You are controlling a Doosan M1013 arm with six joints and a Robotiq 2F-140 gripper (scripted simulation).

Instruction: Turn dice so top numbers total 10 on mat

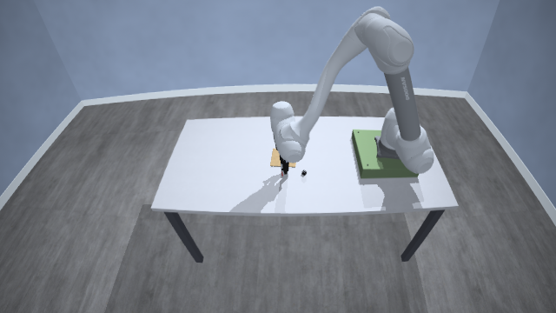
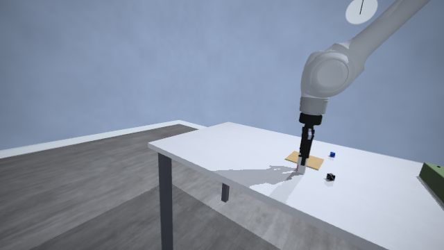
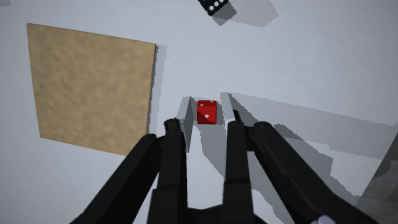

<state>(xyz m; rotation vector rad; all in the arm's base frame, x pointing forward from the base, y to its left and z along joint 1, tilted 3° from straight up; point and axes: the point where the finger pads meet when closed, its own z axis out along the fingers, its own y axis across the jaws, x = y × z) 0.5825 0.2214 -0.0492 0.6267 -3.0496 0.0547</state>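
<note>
Beneath my arm (image 1: 332,67) (image 2: 385,31) stretches the white table (image 1: 217,152) (image 2: 215,149) (image 3: 325,40), with the green mounting block (image 1: 366,173) (image 2: 433,180) at one end. My wrist hides part of the tan mat (image 1: 274,158) (image 2: 313,162) (image 3: 92,90) from above. My pincer (image 1: 284,175) (image 2: 302,168) (image 3: 206,106) is narrowly open beside it, gripping nothing; the red die (image 2: 297,168) (image 3: 206,112) sits between my pads, gaps on both sides. Off the mat too, the black die (image 1: 304,173) (image 2: 330,177) (image 3: 214,5) lies nearby, toward the block, and the blue die (image 2: 332,154) beyond the mat's far side in the exterior view.
</note>
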